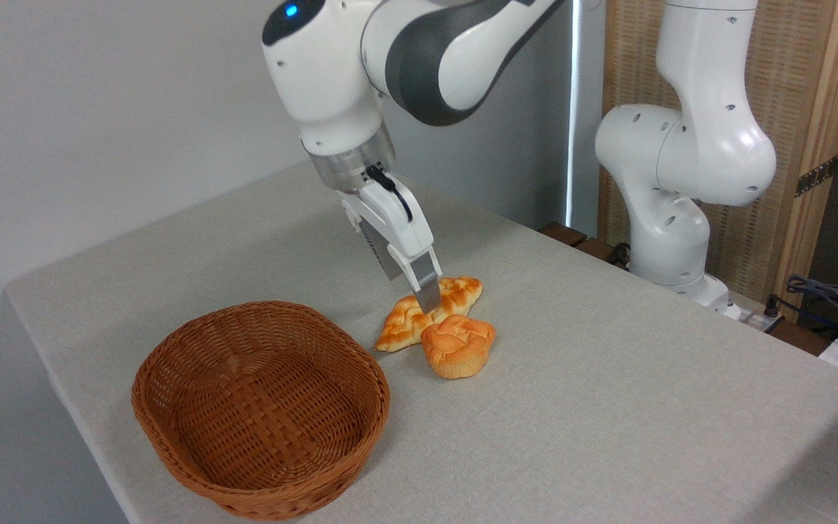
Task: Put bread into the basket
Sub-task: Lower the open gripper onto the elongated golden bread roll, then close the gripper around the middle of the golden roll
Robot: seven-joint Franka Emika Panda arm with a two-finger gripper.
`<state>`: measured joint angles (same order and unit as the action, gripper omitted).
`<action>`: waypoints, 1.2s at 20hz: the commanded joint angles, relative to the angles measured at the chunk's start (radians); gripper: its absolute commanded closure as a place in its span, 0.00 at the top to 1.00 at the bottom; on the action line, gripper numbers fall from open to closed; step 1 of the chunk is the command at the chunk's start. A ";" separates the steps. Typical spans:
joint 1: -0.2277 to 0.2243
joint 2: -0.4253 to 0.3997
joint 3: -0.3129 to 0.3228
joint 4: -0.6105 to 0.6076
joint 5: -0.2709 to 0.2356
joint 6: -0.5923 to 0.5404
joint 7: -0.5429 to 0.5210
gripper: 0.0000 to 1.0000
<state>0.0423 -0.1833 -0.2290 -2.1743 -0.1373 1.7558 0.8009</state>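
The bread (404,324) is a long braided golden loaf lying flat on the table, right of the basket (172,422). The basket is an oval brown wicker one with a thick rim, and nothing lies inside it. My gripper (425,300) points down at the middle of the loaf. One grey finger (428,290) shows in front of the bread, with its tip at the loaf's top surface. The other finger shows to its left, with an open gap between them. The loaf still rests on the table.
A small round orange muffin-shaped bun (458,348) sits touching the loaf's near right side. The grey table (608,407) drops off at the left and front. A second white robot arm (681,182) stands at the back right beside cables (826,295).
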 commanded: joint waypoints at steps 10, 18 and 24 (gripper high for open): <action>0.002 -0.010 -0.044 -0.170 -0.012 0.163 0.012 1.00; 0.002 -0.007 -0.044 -0.171 -0.010 0.169 0.017 0.72; 0.004 0.001 -0.044 -0.162 -0.010 0.169 0.024 0.56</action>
<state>0.0417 -0.1833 -0.2755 -2.3092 -0.1373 1.8919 0.8010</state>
